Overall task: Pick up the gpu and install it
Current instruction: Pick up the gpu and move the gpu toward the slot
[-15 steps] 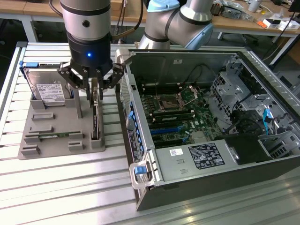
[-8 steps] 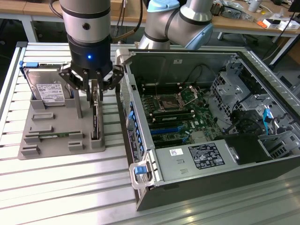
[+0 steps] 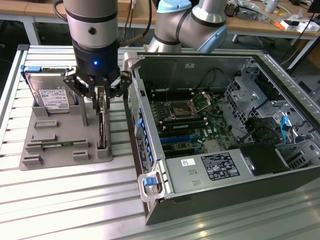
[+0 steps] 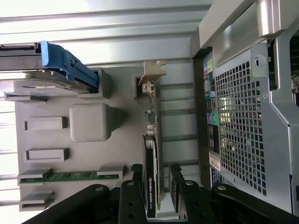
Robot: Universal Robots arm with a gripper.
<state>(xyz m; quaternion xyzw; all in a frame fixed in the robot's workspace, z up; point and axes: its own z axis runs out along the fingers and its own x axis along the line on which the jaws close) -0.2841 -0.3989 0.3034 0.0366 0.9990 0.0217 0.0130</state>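
Exterior view, lower frame: ribbed metal surface [image 3: 65,200]. Lower right: open computer case [image 3: 225,207] lying on its side, with a blue latch [image 3: 148,181] on the near corner. The power supply [image 3: 215,167], with a label, sits just inside the near wall.

Lower left: gray holder tray [image 3: 62,161] flat on the surface, just beside the case. A memory stick [image 3: 57,145] lies flat in a slot toward the tray's near end.

Left of centre: the gpu [image 3: 102,131] stands on edge in the tray slot on the side nearest the case. It is not in the case. In the wrist view the gpu [image 4: 152,186] shows a black face with a label and a green board edge. Its silver bracket [image 4: 152,77] is at the end farther from the camera.

The jaws are right over the gpu and partly open. One finger [image 4: 134,182] sits on each side of the card with a gap on both sides. They grip nothing.

Upper left: the hard drive [image 3: 50,97], white label, is propped up at the tray's far end. The wrist view shows a blue rail [image 4: 70,65] on it.

Centre right: motherboard [image 3: 190,125] inside the case, with the cpu socket [image 3: 182,107] and blue slots [image 3: 175,139]. The drive cage [image 3: 260,100] is at far right.

Top of frame: the arm [image 3: 92,25], grey and black, with a small blue light [image 3: 95,63]. Far back: wooden benches [image 3: 250,22] with clutter.
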